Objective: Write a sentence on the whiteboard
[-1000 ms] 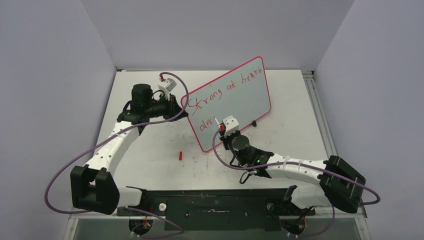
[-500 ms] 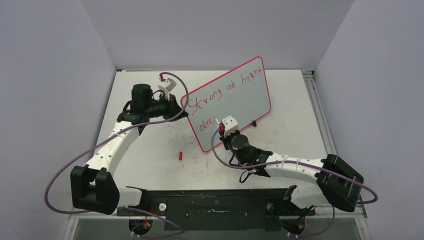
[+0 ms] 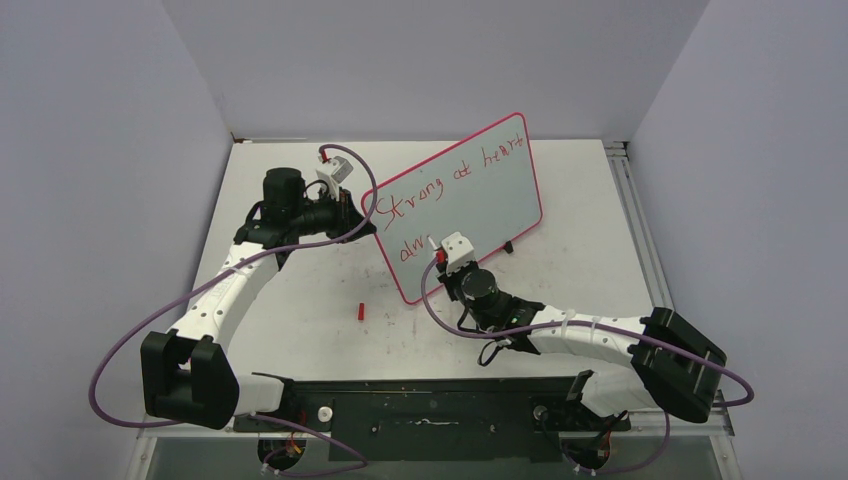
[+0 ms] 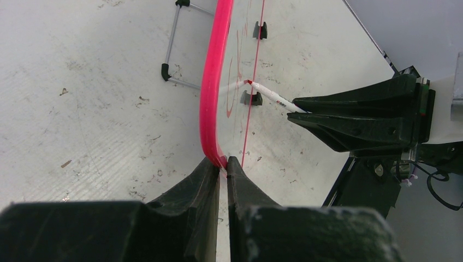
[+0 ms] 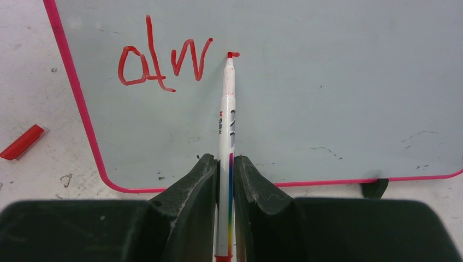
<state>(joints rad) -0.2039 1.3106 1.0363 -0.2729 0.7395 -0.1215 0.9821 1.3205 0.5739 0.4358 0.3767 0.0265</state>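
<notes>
A: Edges and room, quick?
B: Propped at a tilt toward the far side of the table (image 3: pixel 300 285): the whiteboard (image 3: pixel 495 205), pink rim all round, black foot (image 5: pixel 374 188) under the near edge. Blank white right of the second line, across most of the lower half. Bare tabletop to the left of the board. Red cap (image 3: pixel 360 310) lying there, near the board's corner, apart from it. Walls left, right and behind.
A: And the sentence (image 3: pixel 440 180)?
B: Red lettering, "Strong at heart" on top, only "alw" underneath.
A: Left gripper (image 4: pixel 223 162)?
B: Pinched together on the pink rim, at a rounded corner on the board's left edge.
A: Right gripper (image 5: pixel 225 159)?
B: Clamped on the marker (image 5: pixel 226 109), barrel poking forward between the fingers, red tip touching the board just right of the "w". Short red dash at the tip.
</notes>
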